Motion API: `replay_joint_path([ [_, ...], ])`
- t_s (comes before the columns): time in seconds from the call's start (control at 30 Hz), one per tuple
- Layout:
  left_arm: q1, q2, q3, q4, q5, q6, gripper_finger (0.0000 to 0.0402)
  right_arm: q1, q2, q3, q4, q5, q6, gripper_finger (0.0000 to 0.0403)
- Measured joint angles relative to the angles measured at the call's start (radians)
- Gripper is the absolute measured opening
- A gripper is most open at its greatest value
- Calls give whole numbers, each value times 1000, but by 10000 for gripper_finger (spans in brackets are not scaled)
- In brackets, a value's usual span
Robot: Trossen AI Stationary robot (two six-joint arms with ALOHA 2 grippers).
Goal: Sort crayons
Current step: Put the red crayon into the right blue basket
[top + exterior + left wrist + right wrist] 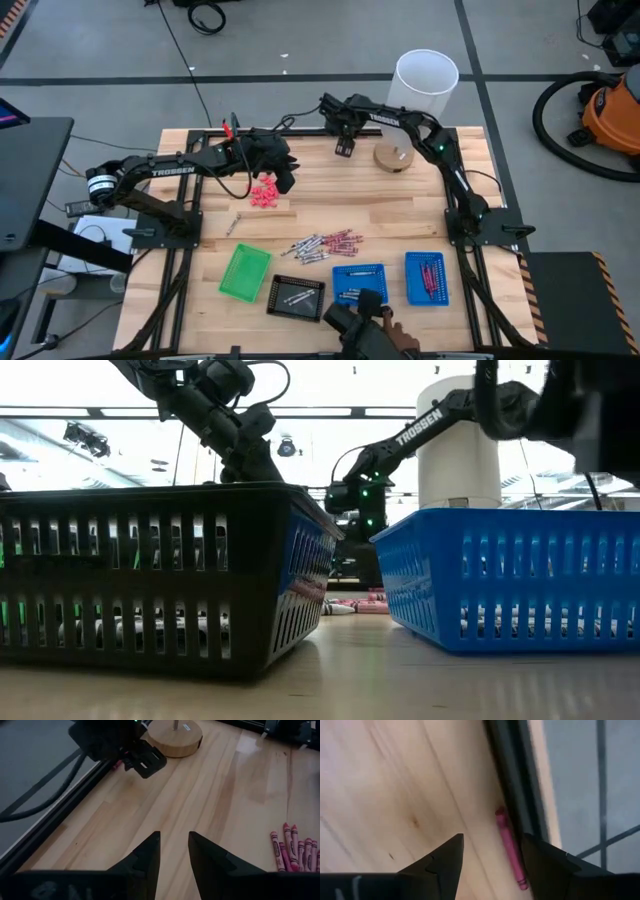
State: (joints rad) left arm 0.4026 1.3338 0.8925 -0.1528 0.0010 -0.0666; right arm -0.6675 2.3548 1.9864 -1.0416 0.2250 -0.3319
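Observation:
A pile of maroon and grey-white crayons (325,243) lies mid-table, also seen in the left wrist view as crayons (295,851). One maroon crayon (510,849) lies alone on the wood along the black frame rail at the table's far edge. My right gripper (343,148) hangs over it, pointing down and open. Its fingers (445,860) stand on either side of the crayon without touching it. My left gripper (287,180) hovers open and empty (174,851) at the far left, above the pink bits (265,193).
Along the near edge stand a green tray (245,272), a black tray (297,296) and two blue trays (359,283) (426,277) holding crayons. A wooden disc (393,157) sits beside my right gripper. A white lampshade (427,80) stands on the disc's rod. A stray grey stick (237,222) lies left of the pile.

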Motion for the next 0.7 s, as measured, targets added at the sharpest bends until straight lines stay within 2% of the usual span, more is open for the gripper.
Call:
replay_joint_path([
  [0.13,0,0,0,0,0,8,110,0,0,-31,6,30,1,226],
  [0.33,0,0,0,-1,0,9,110,0,-2,-43,20,-13,-3,234],
  [0.7,-1,0,0,-2,0,3,110,56,1,-30,-4,106,-52,222],
])
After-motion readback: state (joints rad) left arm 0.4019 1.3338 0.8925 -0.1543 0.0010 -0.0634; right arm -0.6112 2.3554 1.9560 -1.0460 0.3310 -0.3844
